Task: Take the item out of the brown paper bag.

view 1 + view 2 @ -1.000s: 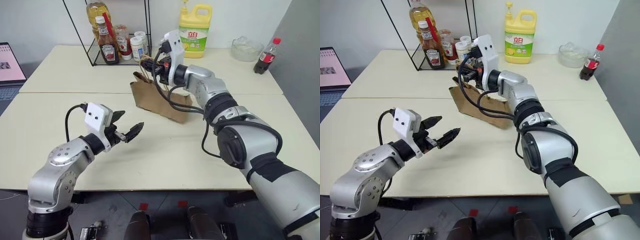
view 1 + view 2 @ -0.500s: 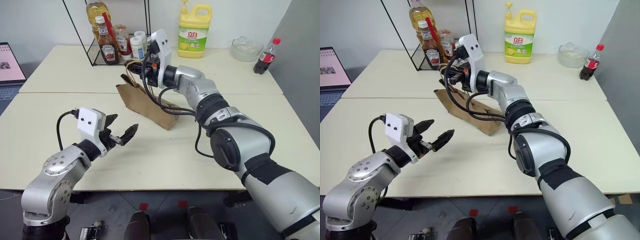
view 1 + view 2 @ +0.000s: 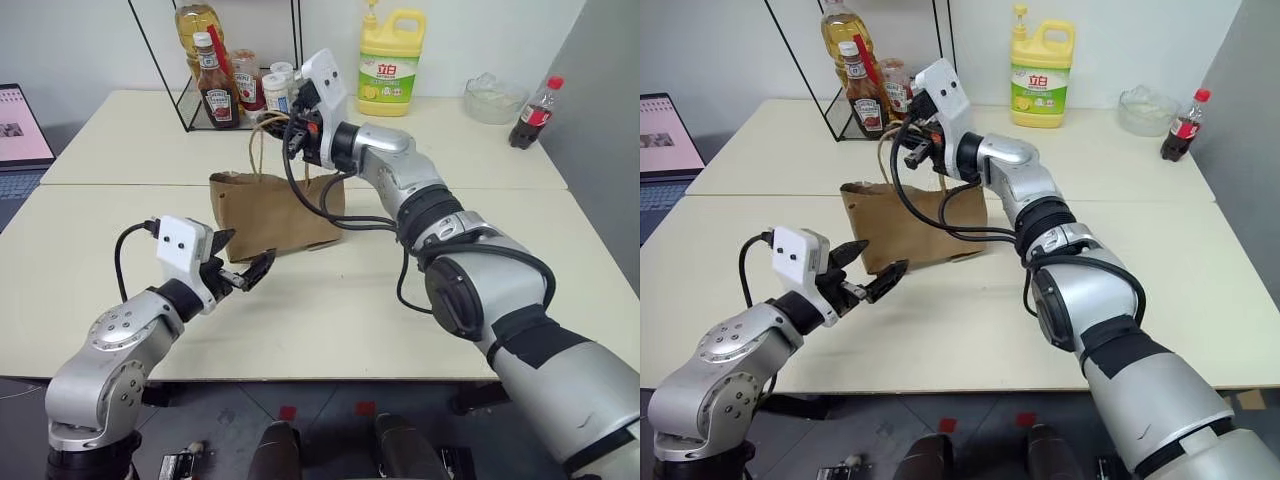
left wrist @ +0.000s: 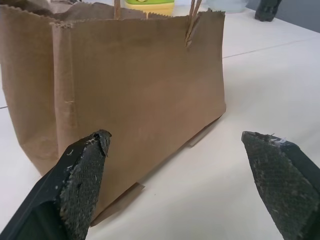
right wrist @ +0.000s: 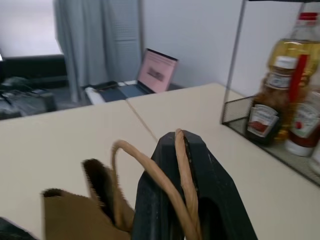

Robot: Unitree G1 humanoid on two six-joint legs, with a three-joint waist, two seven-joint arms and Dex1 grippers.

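Change: a second ago the brown paper bag [image 3: 275, 213] hung tilted from its handle, its right end lower; it now stands upright on the near table [image 3: 330, 320], hanging from its handle [image 5: 182, 170].
Right gripper: the right gripper [image 3: 292, 130] has its fingers pressed together on one cord handle above the bag's mouth — the cord runs between the fingers in the right wrist view.
Left gripper: the left gripper [image 3: 243, 258] hovers level just in front of the bag's near face, fingers [image 4: 82, 182] spread wide, nothing between them.
Item: inside the bag or not, I cannot tell — the paper walls hide the interior.
Surroundings: a wire rack [image 3: 215, 70] behind the bag holds one oil bottle [image 3: 195, 20], two ketchup bottles [image 3: 213, 85] and some small jars; a yellow detergent jug [image 3: 388, 62], a clear bowl [image 3: 493, 97] and a cola bottle [image 3: 533, 112] stand on the far table; a laptop [image 3: 18, 135] sits at the far left.
In the way: the right arm's black cables [image 3: 330, 195] drape across the bag's front.
Count: one bag, two handles, two tables pushed together.
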